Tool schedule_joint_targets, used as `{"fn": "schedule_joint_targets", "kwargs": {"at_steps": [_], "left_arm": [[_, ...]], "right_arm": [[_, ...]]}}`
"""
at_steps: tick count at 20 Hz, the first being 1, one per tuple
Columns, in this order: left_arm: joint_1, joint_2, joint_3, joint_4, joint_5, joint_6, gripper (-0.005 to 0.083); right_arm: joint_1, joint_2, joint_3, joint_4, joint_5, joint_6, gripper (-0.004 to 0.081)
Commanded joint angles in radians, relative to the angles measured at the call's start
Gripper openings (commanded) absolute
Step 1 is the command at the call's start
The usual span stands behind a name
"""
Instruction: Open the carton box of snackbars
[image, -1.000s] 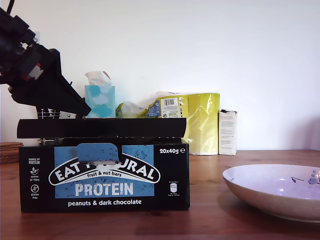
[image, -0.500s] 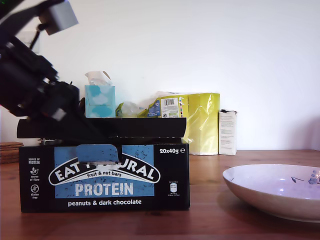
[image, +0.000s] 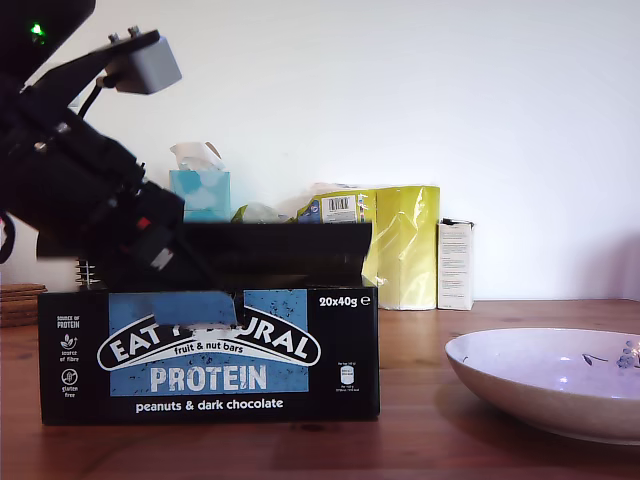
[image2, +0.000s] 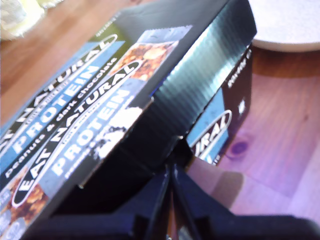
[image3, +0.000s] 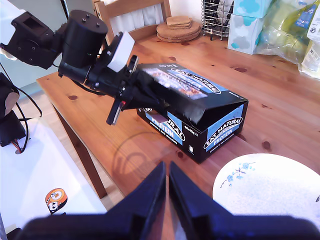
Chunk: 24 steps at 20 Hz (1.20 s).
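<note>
My first end effector (image2: 171, 187) blurs under the box lid (image2: 150, 65), contact unclear.

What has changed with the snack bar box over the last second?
My first gripper swung forward to the snack bar box's front, and the lid tipped up slightly at the front edge. The box body, the bowl and the items behind stayed put.

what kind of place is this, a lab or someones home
Most likely a home dining or kitchen area: a wooden table with a wooden chair behind it, household goods such as a tissue box and a stack of coasters, and a ceramic plate.
</note>
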Motion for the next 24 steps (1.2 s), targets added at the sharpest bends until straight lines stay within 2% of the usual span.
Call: {"fn": "schedule_joint_targets", "kwargs": {"at_steps": [1, 7, 11, 15, 18, 21, 24], "left_arm": [[-0.003, 0.010, -0.011, 0.042, -0.017, 0.004, -0.0019], [-0.002, 0.009, 0.061, 0.084, -0.094, 0.046, -0.0019], [0.027, 0.009, 0.140, 0.099, -0.101, 0.082, -0.0019], [0.079, 0.010, 0.200, 0.108, -0.077, 0.083, -0.0019], [0.139, 0.028, 0.214, 0.151, -0.016, 0.082, -0.0019], [0.181, 0.097, 0.248, 0.174, 0.020, 0.083, -0.0020], [0.191, 0.199, 0.313, 0.177, 0.026, 0.084, -0.0019]], "right_arm": [[0.005, -0.002, -0.012, 0.004, 0.002, -0.003, -0.0013], [0.005, -0.002, -0.012, 0.003, 0.021, -0.003, -0.0013], [0.005, -0.002, -0.012, 0.004, 0.023, -0.003, -0.0013], [0.005, 0.000, -0.012, 0.005, 0.018, 0.010, -0.0013], [0.005, 0.003, -0.012, 0.012, 0.019, 0.020, -0.0013], [0.005, 0.019, -0.012, 0.043, 0.019, 0.021, -0.0013], [0.005, 0.045, -0.012, 0.066, 0.019, 0.021, -0.0013]]}}
